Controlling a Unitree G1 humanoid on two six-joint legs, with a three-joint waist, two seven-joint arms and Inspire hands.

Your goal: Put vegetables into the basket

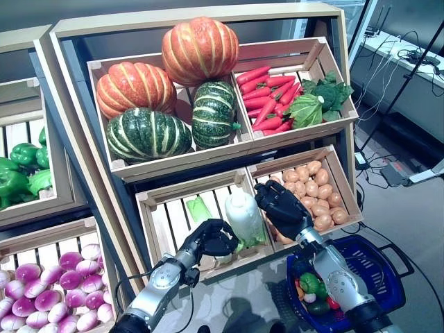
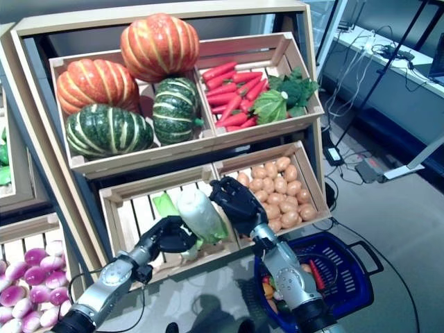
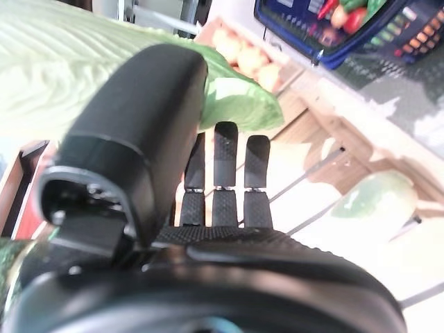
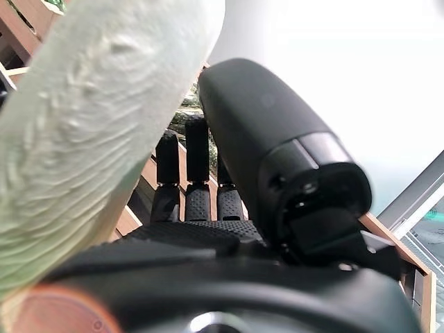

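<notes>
Two hands are at the lower middle crate [image 1: 161, 208], and I see one pale napa cabbage [image 1: 244, 216] held between them. My left hand [image 1: 208, 239] sits at the cabbage's lower end, fingers curled; its wrist view shows the thumb against the leafy surface. My right hand [image 1: 281, 205] presses the cabbage's other side, fingers fairly straight and the thumb alongside it. A second, greener cabbage [image 1: 199, 208] lies on the crate slats. Below right, the blue basket [image 1: 378, 277] stands on the floor, already containing small vegetables [image 1: 311, 286].
</notes>
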